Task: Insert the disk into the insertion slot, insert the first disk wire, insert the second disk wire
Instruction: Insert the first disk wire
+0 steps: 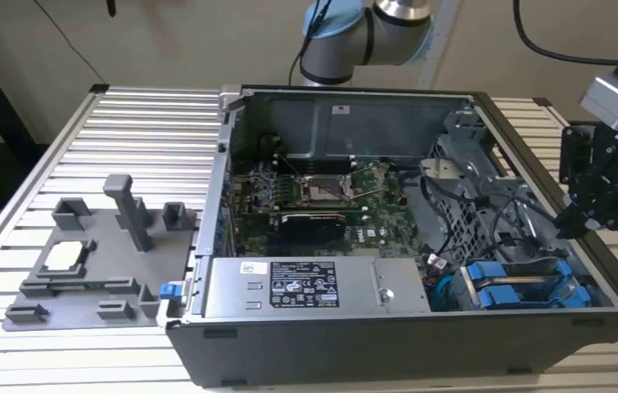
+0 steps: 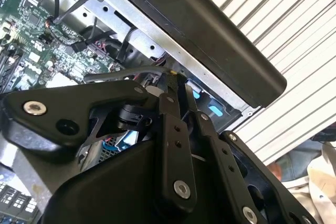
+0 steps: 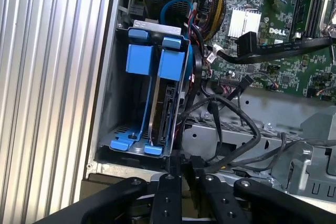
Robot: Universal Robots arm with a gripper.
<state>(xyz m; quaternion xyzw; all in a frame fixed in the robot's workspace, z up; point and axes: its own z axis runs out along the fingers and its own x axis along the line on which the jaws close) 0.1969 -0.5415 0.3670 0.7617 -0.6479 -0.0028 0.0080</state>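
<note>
The disk point(image 3: 165, 106) stands in the drive cage, clipped in its bright blue carrier point(image 3: 170, 64), with a second blue carrier point(image 3: 139, 59) beside it. In the exterior view the disk's blue carrier point(image 1: 527, 288) sits in the case's near corner, on that view's right. My gripper point(image 1: 569, 228) hangs over the case's wall on that side, just above the cage. Its fingers are nearly closed in both wrist views point(image 2: 176, 80) point(image 3: 182, 163). A dark wire point(image 2: 121, 73) runs up to the fingertips and ends between them. Black cables point(image 3: 247, 124) loop beside the cage.
The open computer case point(image 1: 615, 278) lies on a slatted metal table point(image 1: 134, 123). Inside are the motherboard point(image 1: 320, 192) and a power supply point(image 1: 298, 286). A grey fixture plate point(image 1: 90, 262) with upright posts lies on the exterior view's left. The arm's base point(image 1: 363, 33) stands behind the case.
</note>
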